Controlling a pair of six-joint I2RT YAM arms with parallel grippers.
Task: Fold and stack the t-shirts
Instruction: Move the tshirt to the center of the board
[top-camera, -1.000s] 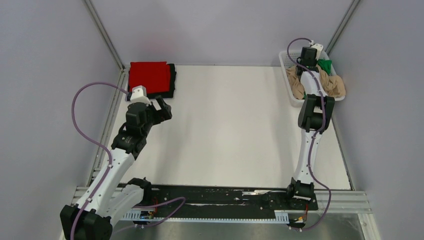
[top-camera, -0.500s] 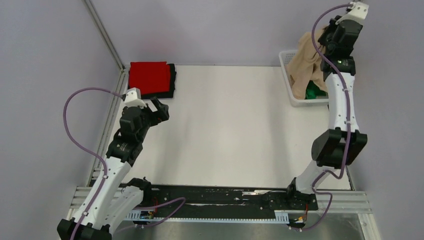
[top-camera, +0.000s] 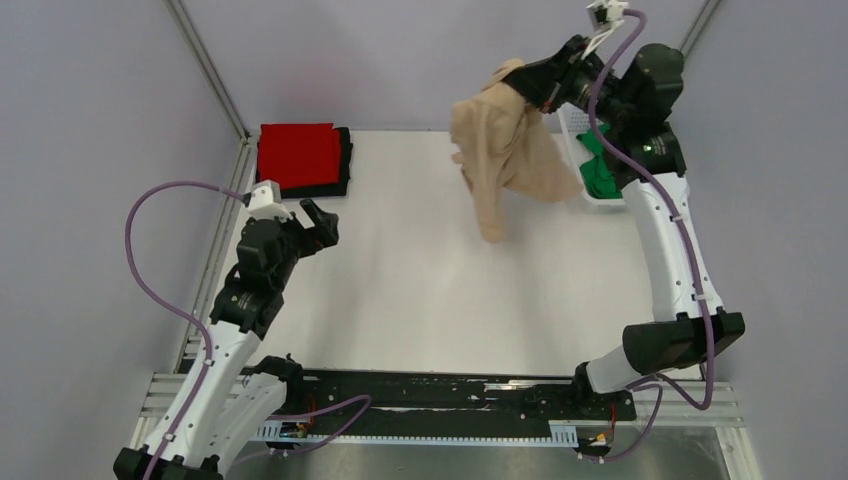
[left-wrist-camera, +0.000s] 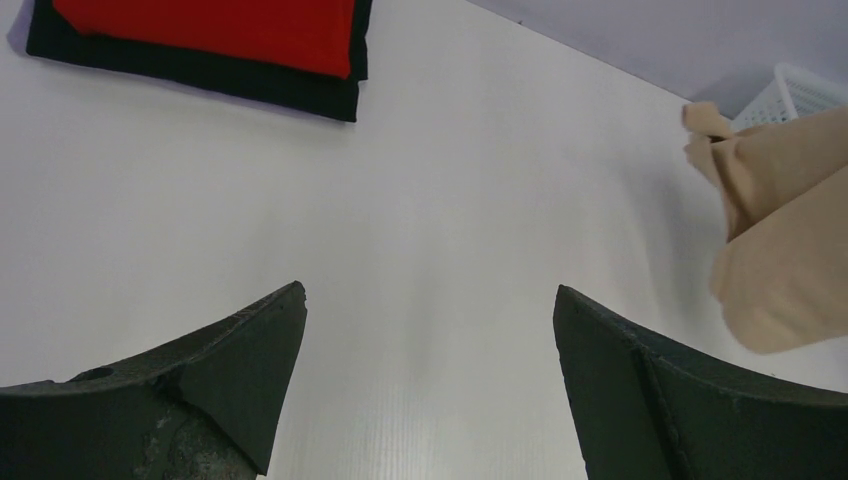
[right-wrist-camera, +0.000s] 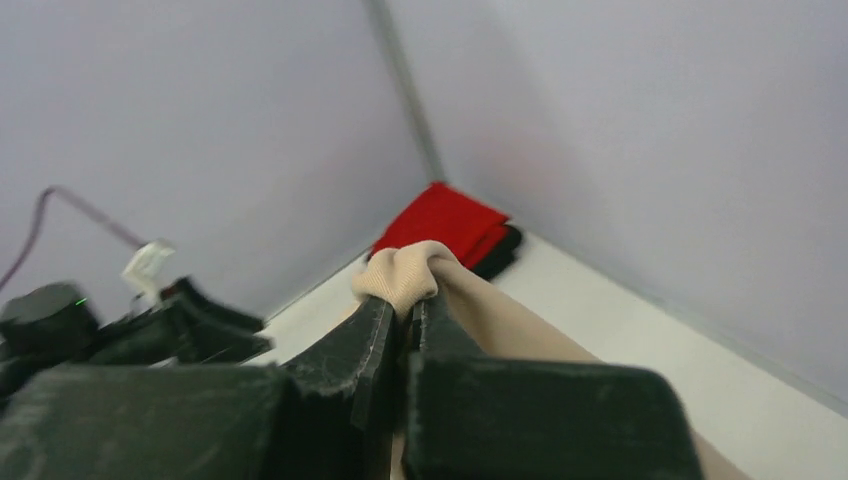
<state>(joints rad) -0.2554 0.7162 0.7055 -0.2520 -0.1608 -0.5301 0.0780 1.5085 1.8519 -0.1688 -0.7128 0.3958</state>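
My right gripper (top-camera: 528, 85) is shut on a beige t-shirt (top-camera: 505, 155) and holds it high in the air over the far middle of the table; the cloth bunches out past the fingertips in the right wrist view (right-wrist-camera: 408, 272). A folded red t-shirt (top-camera: 298, 154) lies on a folded black one (top-camera: 342, 176) at the far left corner; both show in the left wrist view (left-wrist-camera: 215, 25). A green t-shirt (top-camera: 598, 170) stays in the white basket (top-camera: 578, 125). My left gripper (top-camera: 318, 222) is open and empty, well above the table near the stack.
The white table (top-camera: 420, 290) is walled on three sides by grey panels. The basket stands at the far right corner. The right arm's raised forearm and cable (top-camera: 640, 110) hang over the basket.
My right gripper has pulled the beige shirt up out of the basket and swung it left over the table. The left arm has barely moved.
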